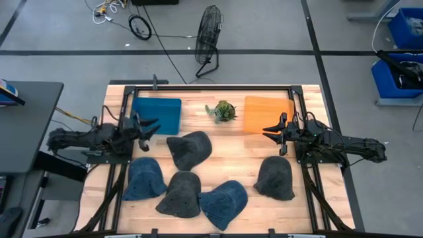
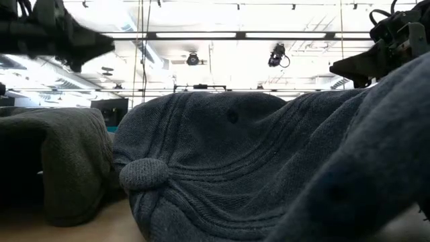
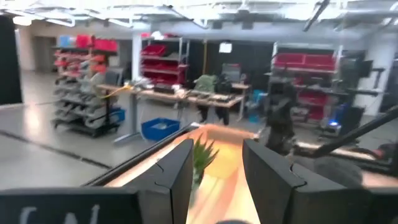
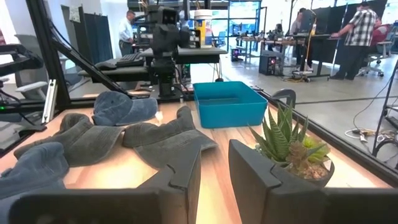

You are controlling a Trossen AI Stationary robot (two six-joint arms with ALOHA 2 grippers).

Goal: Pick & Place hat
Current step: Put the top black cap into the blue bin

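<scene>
Several hats lie on the wooden table. A dark grey one [image 1: 190,149] is in the middle, a blue one [image 1: 144,178] and a dark grey one [image 1: 180,194] at the near left, a blue one [image 1: 225,203] near the front, and a dark grey one [image 1: 275,178] at the right. My left gripper [image 1: 154,126] hovers open at the left, beside the blue bin [image 1: 156,114]. My right gripper [image 1: 268,130] hovers open at the right, beside the orange bin [image 1: 268,114]. Both are above the table and empty. Their open fingers show in the left wrist view [image 3: 217,152] and the right wrist view [image 4: 214,152].
A small potted plant [image 1: 221,110] stands between the two bins at the far side and also shows in the right wrist view [image 4: 292,149]. A black frame [image 1: 211,86] runs around the table. In the low view, hats [image 2: 222,154] fill the picture close up.
</scene>
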